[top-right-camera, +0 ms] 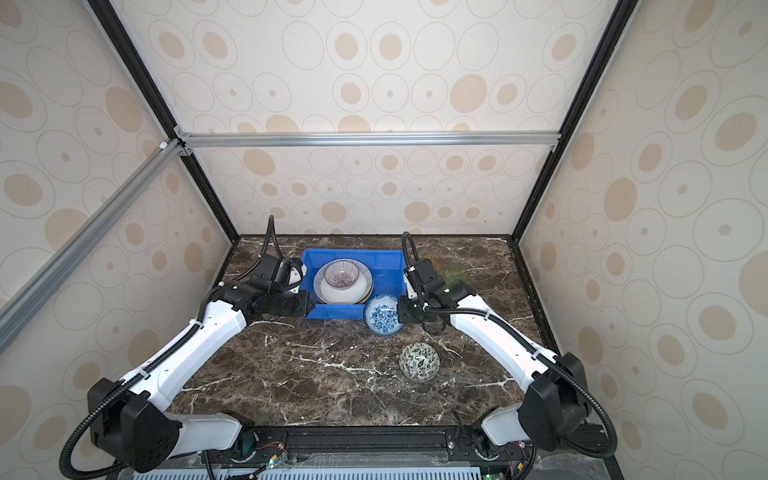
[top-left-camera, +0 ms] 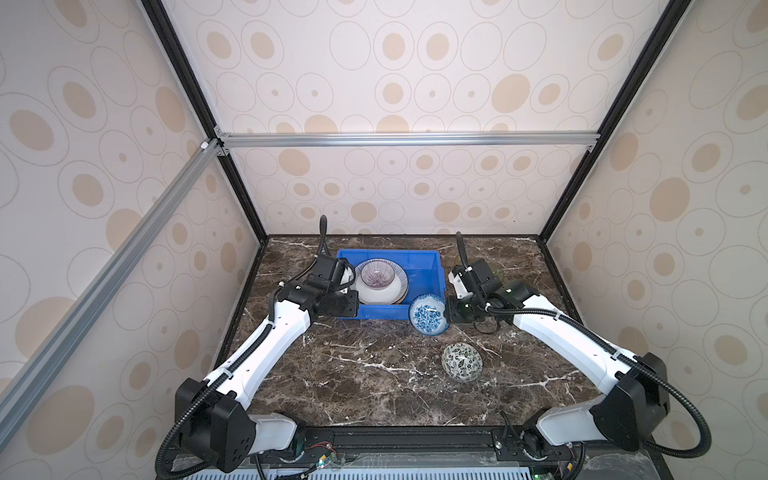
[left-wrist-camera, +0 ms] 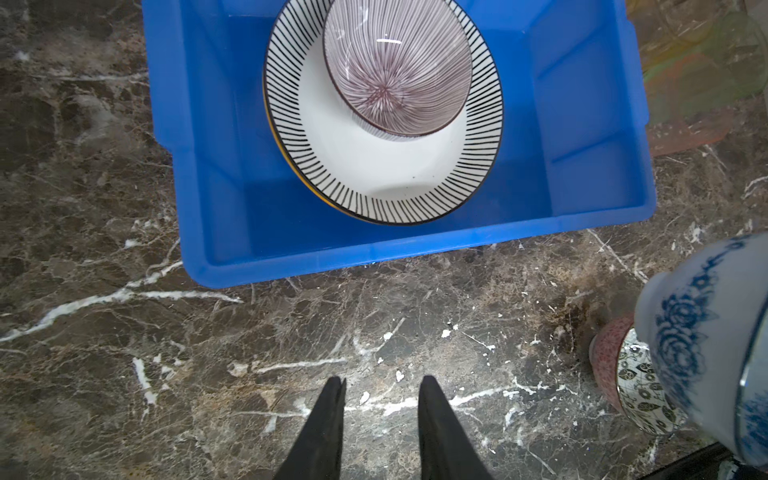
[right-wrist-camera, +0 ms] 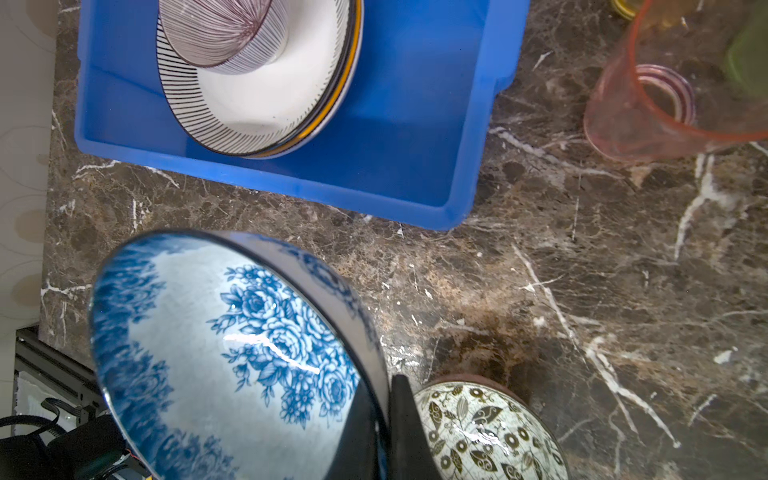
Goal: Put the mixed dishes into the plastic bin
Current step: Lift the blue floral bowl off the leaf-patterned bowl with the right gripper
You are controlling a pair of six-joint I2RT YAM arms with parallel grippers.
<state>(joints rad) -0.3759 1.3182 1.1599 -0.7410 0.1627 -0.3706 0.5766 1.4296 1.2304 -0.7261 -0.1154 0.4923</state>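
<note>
The blue plastic bin (top-left-camera: 424, 272) (top-right-camera: 386, 278) stands at the back middle of the marble table. Inside it a striped-rim plate (left-wrist-camera: 374, 178) tops a stack of plates, and a purple-rayed bowl (left-wrist-camera: 399, 70) sits on that plate. My right gripper (right-wrist-camera: 384, 386) is shut on the rim of a blue floral bowl (top-left-camera: 428, 318) (right-wrist-camera: 216, 353). It holds the bowl tilted in the air just off the bin's front right corner. My left gripper (left-wrist-camera: 381, 380) is open and holds nothing, above bare marble in front of the bin (left-wrist-camera: 582, 124).
A bowl with a dark leaf pattern (top-left-camera: 462, 361) (right-wrist-camera: 486, 432) sits on the table in front of the held bowl. Right of the bin (right-wrist-camera: 415, 124) stand a pink tumbler (right-wrist-camera: 648, 108), a green tumbler (right-wrist-camera: 748, 62) and a yellow tumbler (right-wrist-camera: 623, 6), partly behind the right wrist.
</note>
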